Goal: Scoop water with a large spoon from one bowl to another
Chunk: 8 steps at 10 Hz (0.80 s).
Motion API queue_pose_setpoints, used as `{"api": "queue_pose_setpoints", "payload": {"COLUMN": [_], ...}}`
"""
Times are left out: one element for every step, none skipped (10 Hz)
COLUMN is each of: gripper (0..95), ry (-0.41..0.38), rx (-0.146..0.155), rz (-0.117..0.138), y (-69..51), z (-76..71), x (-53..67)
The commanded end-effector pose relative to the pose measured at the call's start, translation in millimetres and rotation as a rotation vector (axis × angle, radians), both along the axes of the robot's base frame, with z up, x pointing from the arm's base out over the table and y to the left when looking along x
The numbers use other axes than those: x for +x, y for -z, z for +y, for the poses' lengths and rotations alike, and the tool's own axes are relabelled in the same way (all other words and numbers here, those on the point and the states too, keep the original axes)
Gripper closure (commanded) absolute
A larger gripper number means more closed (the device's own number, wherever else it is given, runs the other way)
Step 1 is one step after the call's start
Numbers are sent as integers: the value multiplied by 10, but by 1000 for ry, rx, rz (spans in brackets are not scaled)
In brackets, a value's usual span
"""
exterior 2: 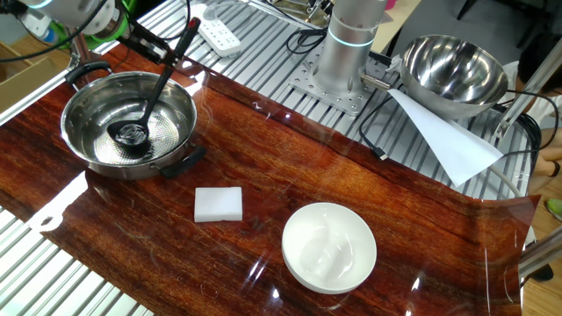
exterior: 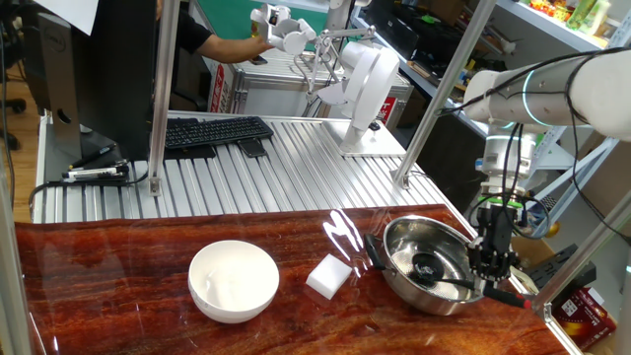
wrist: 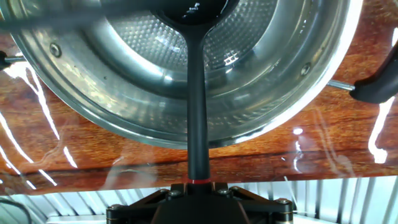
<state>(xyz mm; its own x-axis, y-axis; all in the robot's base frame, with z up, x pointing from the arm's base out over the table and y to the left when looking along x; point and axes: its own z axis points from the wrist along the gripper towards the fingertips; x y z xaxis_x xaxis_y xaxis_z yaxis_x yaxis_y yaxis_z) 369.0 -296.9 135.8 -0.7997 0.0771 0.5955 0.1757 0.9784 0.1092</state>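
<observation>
The black ladle [exterior 2: 149,101] rests with its cup [exterior: 428,266] on the bottom of the steel bowl [exterior: 399,248], its handle slanting up over the rim. My gripper [exterior: 493,268] is shut on the ladle's handle near its red mark [wrist: 198,182], at the bowl's right edge. In the other fixed view the steel bowl [exterior 2: 83,110] is at the left and my gripper [exterior 2: 167,53] sits above its far rim. The hand view looks down the handle [wrist: 197,106] into the steel bowl [wrist: 124,106]. The white bowl [exterior: 234,280] stands apart at the left, at the right in the other fixed view [exterior 2: 329,247]. Water shows only as faint sheen.
A white rectangular block [exterior: 329,275] lies between the two bowls, also in the other fixed view [exterior 2: 218,204]. A second steel bowl [exterior 2: 453,72] and a white paper sheet [exterior 2: 443,140] sit beyond the wooden table. A keyboard [exterior: 212,131] lies on the metal surface behind.
</observation>
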Motion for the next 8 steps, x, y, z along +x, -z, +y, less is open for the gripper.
{"api": "queue_pose_setpoints", "payload": {"gripper": [950,950,950,950,950,950,950,950], "ry": [4,6,10,14,15,1,-21,-25], "rx": [1,3,4,2,2,-4,-10,-8], "rz": [3,5,9,12,12,-9,-53,-85], "y": [60,93,122,155,173,198,214,217], "z": [-2,-12,-20,-23,-18,-5,0,3], "x": [15,28,43,60,71,81,87,84]}}
